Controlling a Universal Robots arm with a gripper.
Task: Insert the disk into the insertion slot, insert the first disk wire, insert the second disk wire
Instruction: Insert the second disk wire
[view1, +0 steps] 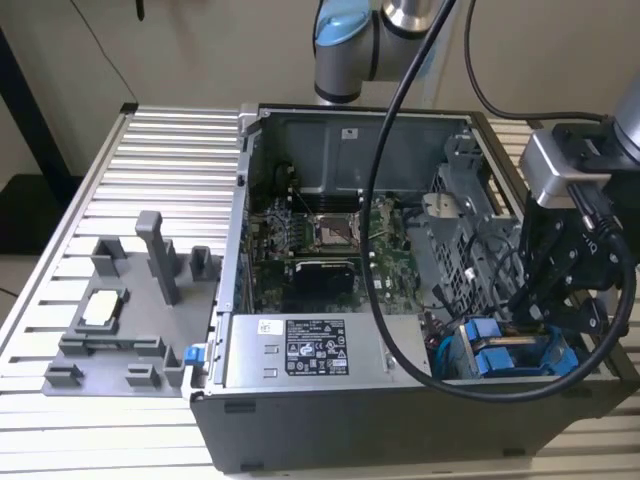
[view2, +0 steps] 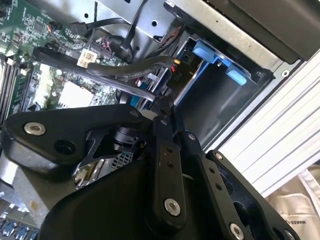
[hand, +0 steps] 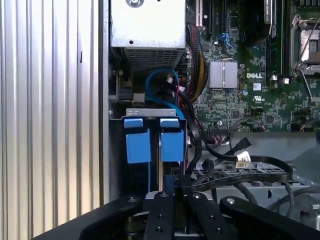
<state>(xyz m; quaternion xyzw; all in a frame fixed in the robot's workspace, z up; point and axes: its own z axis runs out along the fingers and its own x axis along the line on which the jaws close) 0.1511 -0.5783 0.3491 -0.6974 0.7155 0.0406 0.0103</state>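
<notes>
Now wire step: disk (view1: 505, 352) already seated in insertion slot (hand: 131, 113) at case's corner on exterior view's right, 2 blue tabs showing. End effector (view2: 162, 107) just beside it, fingers pinched nearly closed on black wire connector (view2: 170, 80). Next move likely needs connector aligned squarely with disk's port.

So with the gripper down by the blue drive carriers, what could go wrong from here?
1. Loose black cables lie right beside the gripper and could snag as it moves.
2. The gripper sits close to the blue carrier tabs and the sheet-metal bay edge; a slight misalignment might scrape or jam against them.
</notes>
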